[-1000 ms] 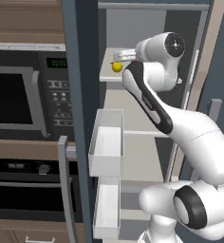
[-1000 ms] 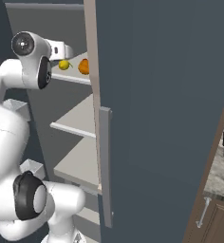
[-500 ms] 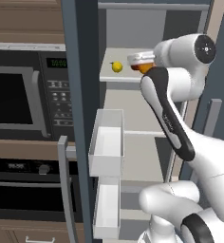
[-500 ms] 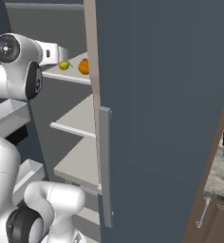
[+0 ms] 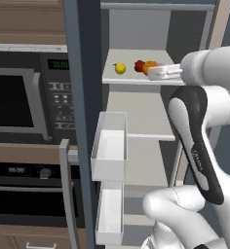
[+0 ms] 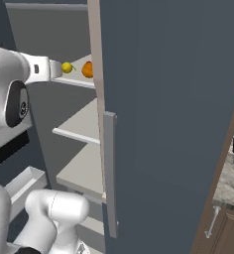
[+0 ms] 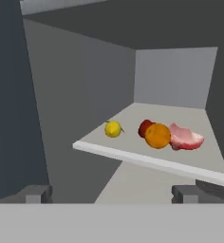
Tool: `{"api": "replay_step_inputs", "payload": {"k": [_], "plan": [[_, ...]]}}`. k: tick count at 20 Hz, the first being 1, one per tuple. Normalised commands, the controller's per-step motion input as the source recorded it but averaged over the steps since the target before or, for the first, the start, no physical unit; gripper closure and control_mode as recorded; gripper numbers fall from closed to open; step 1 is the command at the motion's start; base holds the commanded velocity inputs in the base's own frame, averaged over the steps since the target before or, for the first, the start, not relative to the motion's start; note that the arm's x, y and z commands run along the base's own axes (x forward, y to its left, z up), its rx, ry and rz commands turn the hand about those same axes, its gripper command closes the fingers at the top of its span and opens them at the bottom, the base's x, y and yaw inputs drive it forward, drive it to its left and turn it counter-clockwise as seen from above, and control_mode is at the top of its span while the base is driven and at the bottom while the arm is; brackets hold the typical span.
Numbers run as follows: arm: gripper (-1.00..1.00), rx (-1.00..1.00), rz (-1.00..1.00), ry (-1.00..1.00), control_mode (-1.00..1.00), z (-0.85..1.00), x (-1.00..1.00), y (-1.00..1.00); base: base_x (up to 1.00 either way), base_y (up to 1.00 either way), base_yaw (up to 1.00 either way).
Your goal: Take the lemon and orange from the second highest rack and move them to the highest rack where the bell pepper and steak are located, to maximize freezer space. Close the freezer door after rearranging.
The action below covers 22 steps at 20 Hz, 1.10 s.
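Top shelf, left to right: lemon (image 7: 113,129), bell pepper (image 7: 144,127) behind orange (image 7: 157,135), steak (image 7: 185,137) far right. Both fruits already up. Gripper (image 7: 111,192) empty, jaws wide apart, near side of the shelf. Freezer door (image 5: 83,121) open at left; closing remains.

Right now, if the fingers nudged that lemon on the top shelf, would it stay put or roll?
The lemon looks small and rounded, so it would probably roll. It sits alone on bare shelf, apart from the orange, so nothing nearby would likely stop it. Its skin looks smooth, so it may slip.
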Motion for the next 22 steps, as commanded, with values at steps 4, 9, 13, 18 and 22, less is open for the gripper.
{"api": "replay_step_inputs", "payload": {"k": [4, 9, 13, 18, 22], "plan": [[-1.0, 0.0, 0.0, 0.0, -1.0, 0.0, -0.8, -0.07, 0.0, 0.0, 0.0], [-1.0, -0.02, 0.0, 0.03, -1.0, -0.06, -0.69, -0.01, 0.0, 0.0, 0.0], [-1.0, -0.1, 0.0, 0.08, -1.0, -0.18, -0.51, 0.0, 0.0, 0.0, 0.0], [-1.0, -0.08, 0.0, 0.02, 1.0, -0.22, -0.36, 0.0, -0.1, 0.0, 0.0], [-1.0, 0.0, 0.0, 0.0, 1.0, 0.0, 0.0, 0.0, -0.74, -0.01, 0.0]]}}
